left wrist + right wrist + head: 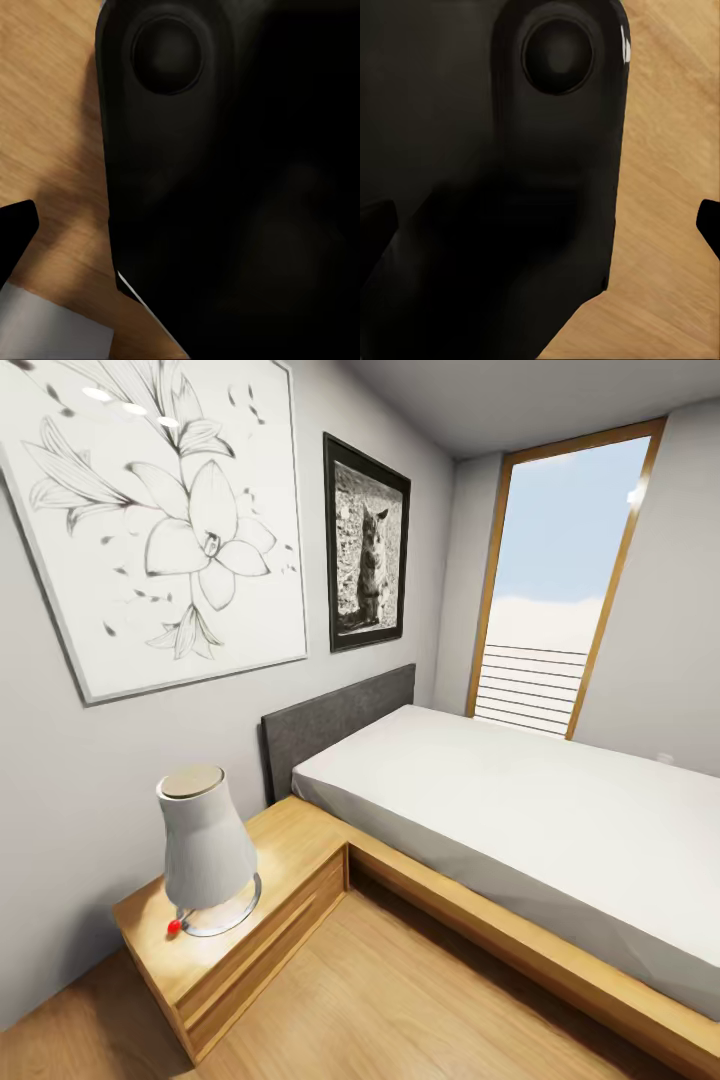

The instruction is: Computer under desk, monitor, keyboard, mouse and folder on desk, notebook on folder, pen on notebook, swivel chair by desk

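The head view faces a bed (520, 810) from 3 to 6 o'clock, 2 wall pictures (160, 520) at 11 o'clock, and a lamp (205, 850) on a nightstand (290, 860) at 8 o'clock. No task item is in sight, so the robot is judged in transit. Both wrist views show dark robot body (247, 187) over wood floor (667, 187), arms apparently tucked for travel. Tool state: cannot tell.

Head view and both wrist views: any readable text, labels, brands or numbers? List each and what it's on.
None readable.
Flower drawing: line art, no lettering.
Cat photo: no caption or lettering.
Lamp on the nightstand: no label; a red dot at its base.
Wrist views: dark robot body over wood floor, no markings.
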`<state>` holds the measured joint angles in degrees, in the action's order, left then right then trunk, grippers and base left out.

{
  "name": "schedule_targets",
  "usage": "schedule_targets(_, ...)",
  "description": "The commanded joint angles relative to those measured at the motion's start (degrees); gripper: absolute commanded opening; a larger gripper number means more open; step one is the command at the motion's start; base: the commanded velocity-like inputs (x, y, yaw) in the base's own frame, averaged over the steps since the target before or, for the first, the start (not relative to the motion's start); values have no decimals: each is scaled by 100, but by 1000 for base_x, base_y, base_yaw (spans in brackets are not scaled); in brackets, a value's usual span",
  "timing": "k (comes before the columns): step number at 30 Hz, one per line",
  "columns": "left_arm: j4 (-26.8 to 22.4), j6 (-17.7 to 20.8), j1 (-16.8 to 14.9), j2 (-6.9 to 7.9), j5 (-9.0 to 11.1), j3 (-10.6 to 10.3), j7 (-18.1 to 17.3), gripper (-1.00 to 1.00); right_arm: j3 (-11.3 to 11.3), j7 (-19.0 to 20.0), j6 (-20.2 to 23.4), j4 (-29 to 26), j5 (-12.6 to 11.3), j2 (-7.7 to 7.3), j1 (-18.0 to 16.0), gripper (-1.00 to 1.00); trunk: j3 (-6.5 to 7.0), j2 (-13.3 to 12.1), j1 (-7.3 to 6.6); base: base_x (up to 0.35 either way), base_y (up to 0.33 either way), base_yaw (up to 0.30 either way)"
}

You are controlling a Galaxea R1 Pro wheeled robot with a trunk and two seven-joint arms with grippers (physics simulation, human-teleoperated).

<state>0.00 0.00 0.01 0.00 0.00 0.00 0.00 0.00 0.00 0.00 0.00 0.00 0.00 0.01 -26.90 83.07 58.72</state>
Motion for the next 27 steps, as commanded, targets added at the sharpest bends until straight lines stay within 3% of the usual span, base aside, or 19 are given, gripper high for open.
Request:
schedule_targets(1, 0, 0, -1, 0, 0, 0, 0, 100, 0, 0, 0, 0, 0, 0, -1, 100, -3, 1, 0, 0, 0, 0)
schedule_targets(27, -9, -10, -10, -15, 46, 20, 18, 100, 59, -37, 11, 0, 12, -18, 26, 100, -3, 1, 0, 0, 0, 0)
